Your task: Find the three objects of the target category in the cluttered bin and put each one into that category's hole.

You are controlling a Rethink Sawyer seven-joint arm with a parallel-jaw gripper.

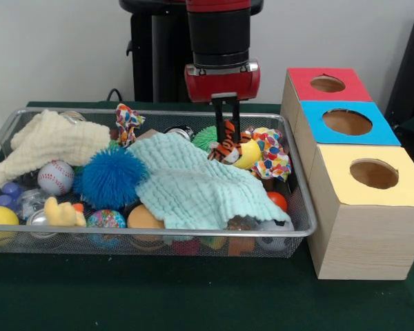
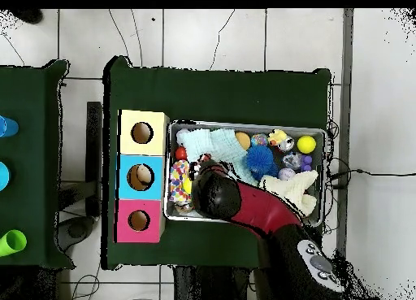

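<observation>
Tiger toy [image 1: 225, 147], striped orange and black, is found at the bin's [image 1: 300, 224] far side beside the mint cloth [image 1: 193, 186]. It is gripped by the gripper [image 1: 225, 129], jaws drawn narrow upon it. Softness and lightness are judged; the body's middle should be pinched.

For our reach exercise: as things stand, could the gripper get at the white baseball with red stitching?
Probably yes: the white baseball with red stitching lies uncovered beside the cream cloth; the gripper is across the wire bin.
</observation>
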